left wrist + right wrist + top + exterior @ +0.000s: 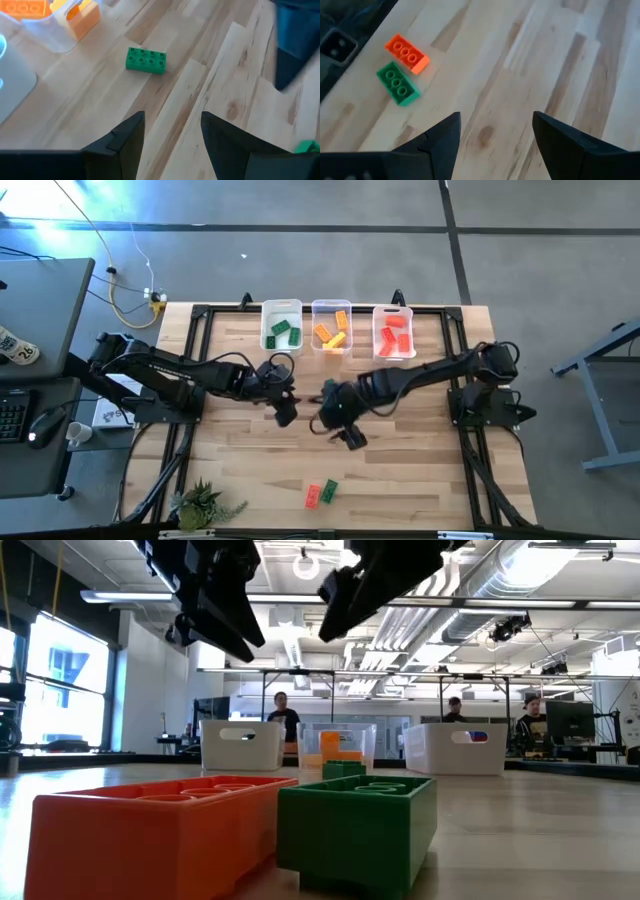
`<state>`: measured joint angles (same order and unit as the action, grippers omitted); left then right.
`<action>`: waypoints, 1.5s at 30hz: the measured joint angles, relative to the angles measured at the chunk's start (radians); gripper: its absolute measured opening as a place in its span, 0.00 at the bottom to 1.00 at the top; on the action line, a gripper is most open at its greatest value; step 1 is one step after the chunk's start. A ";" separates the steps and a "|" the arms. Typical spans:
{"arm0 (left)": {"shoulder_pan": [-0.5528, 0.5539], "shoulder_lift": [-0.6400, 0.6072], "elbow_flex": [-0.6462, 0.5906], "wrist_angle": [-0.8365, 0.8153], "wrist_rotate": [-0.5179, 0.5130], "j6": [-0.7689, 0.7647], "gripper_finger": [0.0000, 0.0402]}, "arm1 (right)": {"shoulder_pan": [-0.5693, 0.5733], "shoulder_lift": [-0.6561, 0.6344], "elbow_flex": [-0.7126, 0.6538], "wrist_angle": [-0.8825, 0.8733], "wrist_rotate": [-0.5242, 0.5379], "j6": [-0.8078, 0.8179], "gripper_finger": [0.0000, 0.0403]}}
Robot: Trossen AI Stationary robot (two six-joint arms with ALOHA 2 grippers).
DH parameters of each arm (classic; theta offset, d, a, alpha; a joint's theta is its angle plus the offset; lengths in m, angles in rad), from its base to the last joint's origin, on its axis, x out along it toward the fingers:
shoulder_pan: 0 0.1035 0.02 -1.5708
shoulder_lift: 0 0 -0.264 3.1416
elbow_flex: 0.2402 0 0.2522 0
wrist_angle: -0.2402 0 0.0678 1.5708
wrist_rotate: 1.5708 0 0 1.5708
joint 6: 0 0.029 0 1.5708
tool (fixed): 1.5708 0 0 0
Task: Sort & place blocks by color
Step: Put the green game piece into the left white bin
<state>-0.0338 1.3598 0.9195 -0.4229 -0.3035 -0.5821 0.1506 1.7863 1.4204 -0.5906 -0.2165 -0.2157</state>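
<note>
- Nearest the front edge of the table [240, 470] lie two loose blocks side by side, just touching: an orange-red block [313, 496] and a green block [329, 490]. In the low view they fill the foreground, the orange-red one [150, 835] left of the green one [358, 828]; the right wrist view shows the same pair, orange [407, 53] and green [397, 84], hollow undersides up.
- A small potted plant [203, 505] sits at the front left corner of the table.
- Around the middle of the table, both arms hang above the wood. The right gripper [340, 432] has its fingers [437, 142] spread apart with nothing between them, only bare boards below.
- The left gripper [284, 408] is just beside it, its fingers [125, 142] also parted and empty.
- A third loose green block [145, 60] lies flat on the wood ahead of the left gripper, near the bins; in the high view it is a green speck [327, 387] between the two grippers.
- At the far edge stand three translucent white bins in a row: the left bin [281, 307] holds green blocks [284, 333], the middle bin [330, 306] holds orange blocks [331, 333], the right bin [393, 311] holds red blocks [393, 338].
- Beyond the table, people [283, 712] sit at desks in the room behind.
</note>
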 joint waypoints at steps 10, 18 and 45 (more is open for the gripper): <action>0.000 0.000 0.000 0.001 0.000 -0.043 0.46 | 0.158 0.000 0.000 0.086 0.059 -0.108 0.58; 0.000 0.000 0.000 0.001 0.007 -0.070 0.46 | 0.240 0.001 0.000 0.172 0.059 -0.149 0.58; 0.000 0.000 0.000 0.001 0.007 -0.070 0.46 | 0.278 0.279 0.000 0.270 -0.020 -0.167 0.58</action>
<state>-0.0334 1.3598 0.9195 -0.4221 -0.2963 -0.6521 0.4282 2.0657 1.4200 -0.3207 -0.2363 -0.3831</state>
